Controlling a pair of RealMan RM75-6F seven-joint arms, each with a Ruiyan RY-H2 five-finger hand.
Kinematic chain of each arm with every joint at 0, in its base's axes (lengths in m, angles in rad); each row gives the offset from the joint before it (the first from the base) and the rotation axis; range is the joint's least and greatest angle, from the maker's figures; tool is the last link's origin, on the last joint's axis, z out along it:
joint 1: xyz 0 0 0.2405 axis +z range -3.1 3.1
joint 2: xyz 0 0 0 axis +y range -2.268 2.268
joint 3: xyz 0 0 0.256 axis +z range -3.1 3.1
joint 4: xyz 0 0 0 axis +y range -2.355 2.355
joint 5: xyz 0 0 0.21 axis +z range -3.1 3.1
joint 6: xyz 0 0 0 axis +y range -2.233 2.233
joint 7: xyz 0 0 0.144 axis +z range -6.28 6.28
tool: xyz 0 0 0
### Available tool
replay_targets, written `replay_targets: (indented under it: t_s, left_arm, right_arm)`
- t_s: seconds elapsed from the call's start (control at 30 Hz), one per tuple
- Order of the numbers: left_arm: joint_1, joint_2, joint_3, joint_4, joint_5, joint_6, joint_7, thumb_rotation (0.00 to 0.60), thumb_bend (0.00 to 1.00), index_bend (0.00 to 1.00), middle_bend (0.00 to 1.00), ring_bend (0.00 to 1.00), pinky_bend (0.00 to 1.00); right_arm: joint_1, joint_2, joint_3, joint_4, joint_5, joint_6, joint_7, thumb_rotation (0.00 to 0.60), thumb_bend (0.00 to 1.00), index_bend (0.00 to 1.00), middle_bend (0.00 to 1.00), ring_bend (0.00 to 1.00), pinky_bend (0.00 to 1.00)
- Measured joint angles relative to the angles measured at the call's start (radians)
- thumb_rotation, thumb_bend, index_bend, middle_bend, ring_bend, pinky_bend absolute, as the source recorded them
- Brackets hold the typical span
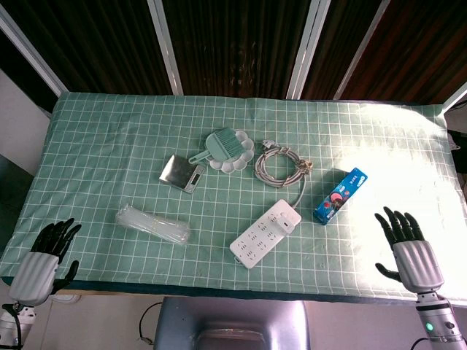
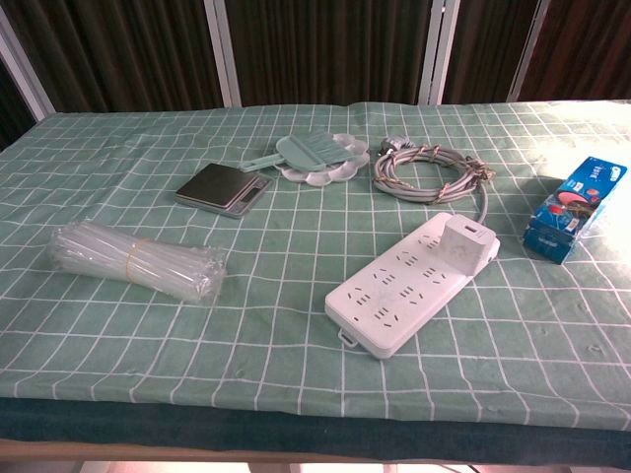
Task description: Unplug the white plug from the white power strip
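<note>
A white power strip [image 1: 263, 235] [image 2: 409, 284] lies diagonally near the table's front middle. A white block-shaped plug [image 1: 285, 216] [image 2: 463, 242] sits in its far right end. The strip's grey cable runs back to a coil [image 1: 279, 164] [image 2: 427, 170]. My left hand [image 1: 44, 259] hovers at the front left corner, fingers spread, holding nothing. Far from the strip at the front right edge is my right hand [image 1: 408, 246], also spread and empty. Neither hand shows in the chest view.
A bundle of clear tubes [image 1: 153, 224] [image 2: 133, 260] lies left of the strip. Behind are a small scale [image 1: 182, 173] [image 2: 223, 189], a white palette with a green brush [image 1: 230, 151] [image 2: 317, 158], and a blue cookie box [image 1: 341, 194] [image 2: 578, 208] on the right.
</note>
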Motion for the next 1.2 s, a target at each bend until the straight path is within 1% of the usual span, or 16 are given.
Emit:
replay_targets:
  t_s: [0.07, 0.17, 0.3, 0.43, 0.5, 0.67, 0.77, 0.8, 0.9, 1.0, 1.07, 1.2]
  left_arm:
    - [-0.004, 0.0, 0.007, -0.003, 0.008, -0.008, 0.001, 0.6, 0.47, 0.0, 0.0, 0.0, 0.09]
    - [-0.017, -0.003, 0.024, -0.003, 0.047, -0.021, -0.012, 0.6, 0.48, 0.0, 0.0, 0.0, 0.09]
    - [-0.061, -0.034, 0.054, 0.015, 0.147, -0.06, -0.041, 0.6, 0.49, 0.0, 0.0, 0.0, 0.09]
    - [-0.133, -0.092, 0.065, 0.017, 0.213, -0.147, -0.031, 0.6, 0.55, 0.0, 0.0, 0.0, 0.09]
    - [-0.168, -0.123, 0.065, 0.016, 0.228, -0.194, -0.015, 0.6, 0.58, 0.0, 0.0, 0.0, 0.09]
    - [-0.241, -0.196, 0.056, 0.005, 0.244, -0.294, 0.015, 0.6, 0.7, 0.0, 0.0, 0.0, 0.09]
    - [-0.301, -0.268, 0.027, -0.003, 0.228, -0.391, 0.035, 0.6, 0.75, 0.0, 0.0, 0.0, 0.09]
    - [-0.329, -0.308, 0.008, -0.005, 0.215, -0.433, 0.052, 0.6, 0.76, 0.0, 0.0, 0.0, 0.08]
    - [-0.392, -0.405, -0.043, -0.005, 0.168, -0.512, 0.113, 0.6, 0.78, 0.0, 0.0, 0.0, 0.08]
    - [-0.437, -0.48, -0.081, 0.003, 0.108, -0.564, 0.163, 0.6, 0.8, 0.0, 0.0, 0.0, 0.08]
    - [-0.459, -0.516, -0.097, 0.015, 0.073, -0.591, 0.179, 0.6, 0.81, 0.0, 0.0, 0.0, 0.08]
    - [-0.501, -0.59, -0.132, 0.063, 0.009, -0.631, 0.223, 0.6, 0.81, 0.0, 0.0, 0.0, 0.07]
  right_arm:
    - [0.003, -0.001, 0.0, -0.002, 0.0, -0.005, -0.002, 0.6, 0.14, 0.0, 0.0, 0.0, 0.0]
    - [0.008, -0.003, -0.002, -0.001, -0.004, -0.013, -0.003, 0.6, 0.14, 0.0, 0.0, 0.0, 0.0]
    - [0.028, -0.011, -0.005, 0.006, -0.021, -0.037, 0.007, 0.6, 0.14, 0.0, 0.0, 0.0, 0.0]
    - [0.065, -0.023, -0.006, 0.015, -0.042, -0.084, 0.012, 0.6, 0.14, 0.0, 0.0, 0.0, 0.0]
    - [0.091, -0.03, -0.006, 0.017, -0.053, -0.114, 0.013, 0.6, 0.14, 0.0, 0.0, 0.0, 0.0]
    - [0.139, -0.046, 0.001, 0.014, -0.076, -0.162, 0.002, 0.6, 0.14, 0.0, 0.0, 0.0, 0.0]
    - [0.191, -0.065, 0.016, 0.011, -0.082, -0.227, -0.021, 0.6, 0.14, 0.0, 0.0, 0.0, 0.0]
    - [0.208, -0.072, 0.022, 0.01, -0.077, -0.253, -0.031, 0.6, 0.14, 0.0, 0.0, 0.0, 0.0]
    - [0.269, -0.106, 0.044, 0.011, -0.047, -0.335, -0.067, 0.6, 0.14, 0.0, 0.0, 0.0, 0.0]
    - [0.318, -0.148, 0.062, 0.026, -0.014, -0.388, -0.088, 0.6, 0.14, 0.0, 0.0, 0.0, 0.0]
    - [0.345, -0.174, 0.072, 0.043, 0.005, -0.419, -0.095, 0.6, 0.14, 0.0, 0.0, 0.0, 0.0]
    - [0.385, -0.208, 0.084, 0.07, 0.029, -0.457, -0.107, 0.6, 0.14, 0.0, 0.0, 0.0, 0.0]
